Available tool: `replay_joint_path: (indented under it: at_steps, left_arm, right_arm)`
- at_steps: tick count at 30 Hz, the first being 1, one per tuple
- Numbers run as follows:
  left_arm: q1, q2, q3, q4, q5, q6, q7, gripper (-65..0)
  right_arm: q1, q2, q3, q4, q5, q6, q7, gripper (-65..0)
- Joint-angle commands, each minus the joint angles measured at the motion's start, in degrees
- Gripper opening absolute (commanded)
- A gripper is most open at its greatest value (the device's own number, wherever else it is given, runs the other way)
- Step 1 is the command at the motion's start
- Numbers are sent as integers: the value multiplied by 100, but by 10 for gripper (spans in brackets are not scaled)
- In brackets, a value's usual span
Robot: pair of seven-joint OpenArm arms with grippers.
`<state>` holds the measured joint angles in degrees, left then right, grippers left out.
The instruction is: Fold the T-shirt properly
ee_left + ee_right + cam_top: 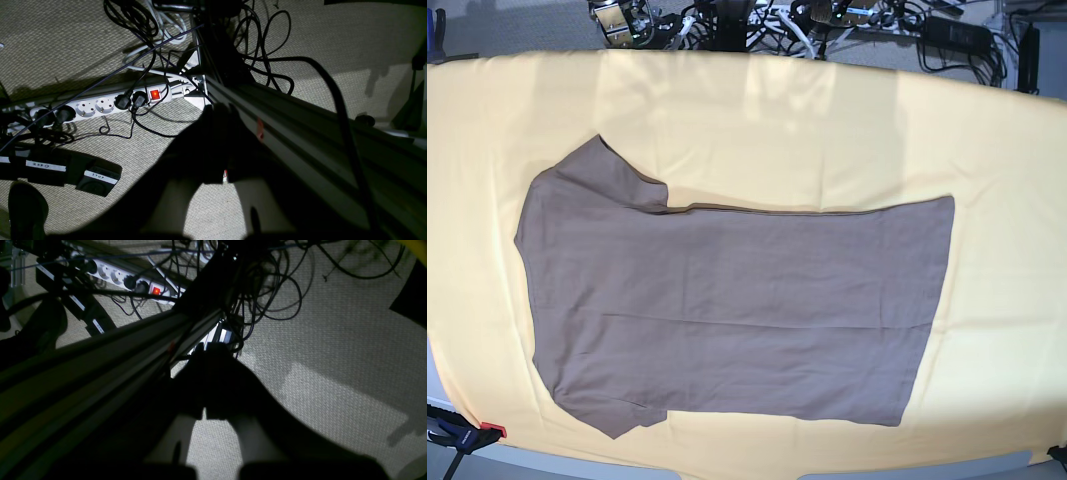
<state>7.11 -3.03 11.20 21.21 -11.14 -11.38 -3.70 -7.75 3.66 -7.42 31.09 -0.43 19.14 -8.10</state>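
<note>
T-shirt (727, 310) flat on yellow cloth (757, 130), unfolded | thin, limp, light; pinch near-left sleeve and hem corners | left gripper (224, 140), right gripper (204, 381) closed, empty

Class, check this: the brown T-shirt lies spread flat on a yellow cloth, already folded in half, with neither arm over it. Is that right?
Not quite. The base view shows the T-shirt still unfolded, both sleeves spread out. The rest holds: it lies flat on the yellow cloth, with neither arm over it.
</note>
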Motion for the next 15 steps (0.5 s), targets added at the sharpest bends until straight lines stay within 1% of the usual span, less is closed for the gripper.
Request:
replay_joint_path:
  at_steps: [1,15]
  left_arm:
    - [0,17,4,44,11,-57,-101,-650]
    - [-2,17,4,125,13,-57,-101,-650]
  right_arm:
    - [15,20,-9,57,39,46,59,-650]
    - [15,17,-9,57,39,35,57,-650]
